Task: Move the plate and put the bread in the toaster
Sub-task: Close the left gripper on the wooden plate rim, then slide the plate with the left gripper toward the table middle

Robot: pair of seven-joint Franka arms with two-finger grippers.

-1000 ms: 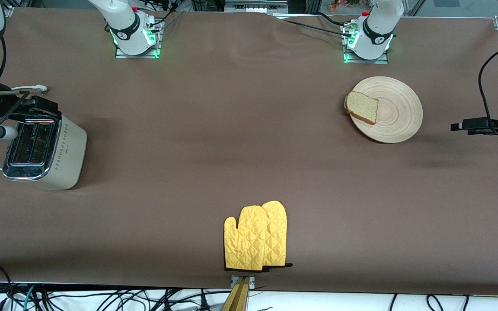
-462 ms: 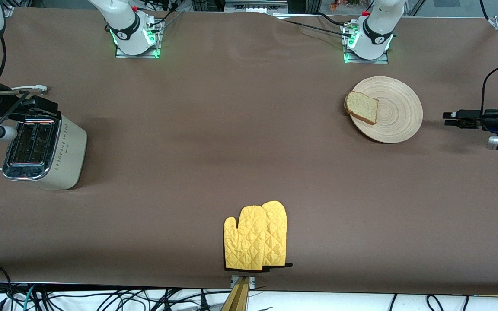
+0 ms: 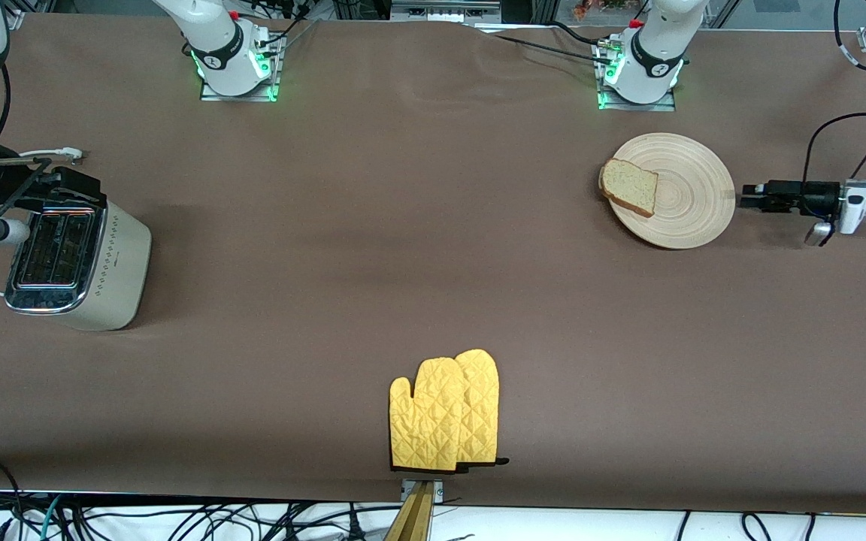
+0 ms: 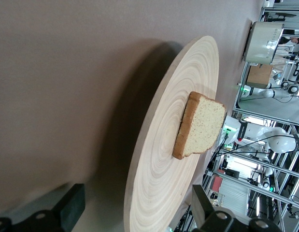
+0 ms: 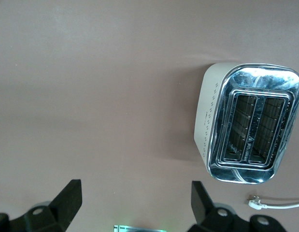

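The round wooden plate (image 3: 692,191) lies near the left arm's end of the table, with the bread slice (image 3: 630,186) on its rim toward the table's middle. My left gripper (image 3: 743,200) is open and low, its fingertips just at the plate's rim. In the left wrist view the plate (image 4: 159,164) has its edge between the open fingers (image 4: 72,208), and the bread (image 4: 202,123) lies on it. The cream toaster (image 3: 76,259) stands at the right arm's end. My right gripper (image 3: 72,188) hovers open over the toaster's edge. The right wrist view shows the toaster (image 5: 250,130) with both slots empty.
A pair of yellow oven mitts (image 3: 444,412) lies at the table's edge nearest the front camera. The toaster's white cord (image 3: 57,154) and plug (image 5: 255,203) lie beside it. Both arm bases (image 3: 234,64) stand along the edge farthest from the front camera.
My left gripper has moved in from the table's end toward the plate and now reaches its rim. The right arm, plate and bread have not moved.
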